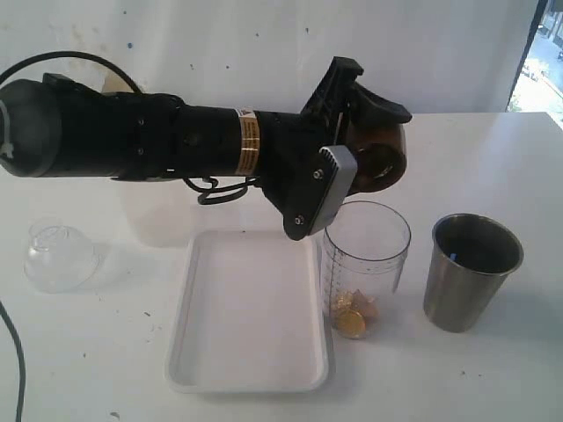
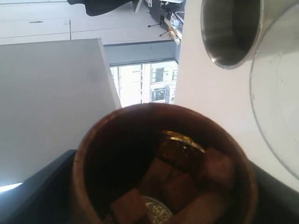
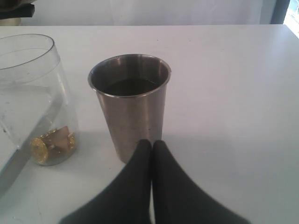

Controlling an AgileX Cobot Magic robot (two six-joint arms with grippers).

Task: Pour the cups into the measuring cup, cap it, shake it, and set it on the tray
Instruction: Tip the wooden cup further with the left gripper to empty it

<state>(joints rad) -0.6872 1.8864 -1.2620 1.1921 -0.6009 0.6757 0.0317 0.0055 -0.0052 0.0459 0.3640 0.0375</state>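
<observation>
Centre frame, your left gripper point(image 1: 369, 141) clamps the tipped wooden cup point(image 1: 391, 151) above the measuring cup point(image 1: 365, 242); your right gripper point(image 3: 152, 149), fingers pressed together, fronts the steel tumbler point(image 3: 130, 107).

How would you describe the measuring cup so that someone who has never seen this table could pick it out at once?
Find the wide white tray on the table. Just off its right edge in the exterior view, before the steel tumbler, stands the measuring cup. It alone is tall and see-through, with marks printed down its side and gold coins at the bottom.
</observation>
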